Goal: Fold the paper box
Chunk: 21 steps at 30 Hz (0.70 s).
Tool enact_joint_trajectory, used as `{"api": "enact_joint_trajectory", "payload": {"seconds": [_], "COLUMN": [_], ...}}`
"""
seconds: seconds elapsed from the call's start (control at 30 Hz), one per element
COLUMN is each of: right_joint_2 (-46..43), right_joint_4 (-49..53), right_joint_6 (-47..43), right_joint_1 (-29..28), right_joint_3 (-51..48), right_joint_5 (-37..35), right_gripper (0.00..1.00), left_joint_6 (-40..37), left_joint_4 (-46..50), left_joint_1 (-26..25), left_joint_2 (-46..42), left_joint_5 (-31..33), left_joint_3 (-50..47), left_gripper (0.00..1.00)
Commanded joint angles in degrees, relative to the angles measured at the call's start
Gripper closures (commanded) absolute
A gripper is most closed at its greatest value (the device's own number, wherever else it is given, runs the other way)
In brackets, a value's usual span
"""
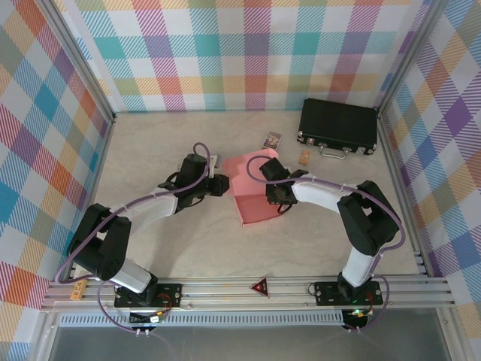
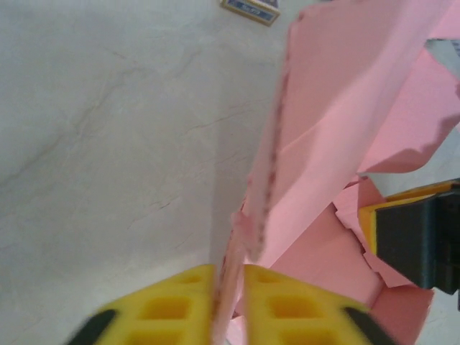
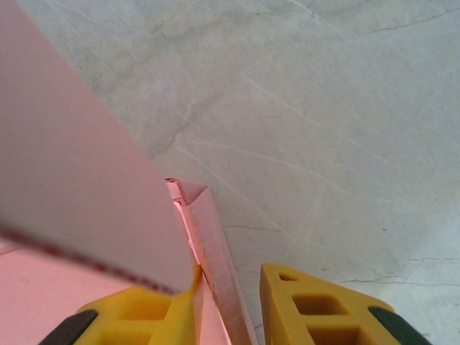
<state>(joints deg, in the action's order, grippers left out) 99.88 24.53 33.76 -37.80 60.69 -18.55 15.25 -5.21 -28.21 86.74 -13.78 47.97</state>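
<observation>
The salmon-pink paper box (image 1: pixel 252 207) lies half folded in the middle of the table, its walls partly raised. My left gripper (image 1: pixel 223 185) is at its left side. In the left wrist view its yellow fingers (image 2: pixel 287 302) are shut on a thin upright pink wall (image 2: pixel 338 108), pinched at the left gripper (image 2: pixel 230 272). My right gripper (image 1: pixel 275 193) is at the box's right side. A folded double wall (image 3: pixel 215 237) stands between the jaws of the right gripper (image 3: pixel 228 272). It leans on the left finger, with bare table showing before the right finger (image 3: pixel 316 309).
A black hard case (image 1: pixel 338 126) with a handle lies at the back right. A small printed card packet (image 1: pixel 271 139) and a tan tag (image 1: pixel 304 157) sit behind the box. Checked walls and metal rails enclose the table.
</observation>
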Motion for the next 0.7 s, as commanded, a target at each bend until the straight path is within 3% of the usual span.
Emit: {"api": "enact_joint_trajectory", "payload": {"seconds": [0.0,0.17,0.4,0.67], "right_joint_2": [-1.6,-1.3,1.3,3.3], "right_joint_4": [0.7,0.8,0.5,0.9], "right_joint_6": [0.6,0.1,-1.5,-1.9], "right_joint_1": [-0.3,-0.3,-0.3,-0.3], "right_joint_3": [-0.5,0.0,1.5,2.5], "right_joint_5": [0.5,0.4,2.9,3.7], "right_gripper": [0.72,0.72,0.72,0.81], "left_joint_6": [-5.0,-10.2,-13.0,-13.6], "left_joint_4": [-1.2,-0.3,-2.6,-6.0], "left_joint_1": [0.3,0.4,0.4,0.3], "left_joint_2": [0.2,0.0,-0.3,-0.2], "left_joint_5": [-1.2,1.5,0.6,1.3], "left_joint_3": [2.6,3.5,2.3,0.4], "left_gripper": [0.93,0.98,1.0,1.0]}}
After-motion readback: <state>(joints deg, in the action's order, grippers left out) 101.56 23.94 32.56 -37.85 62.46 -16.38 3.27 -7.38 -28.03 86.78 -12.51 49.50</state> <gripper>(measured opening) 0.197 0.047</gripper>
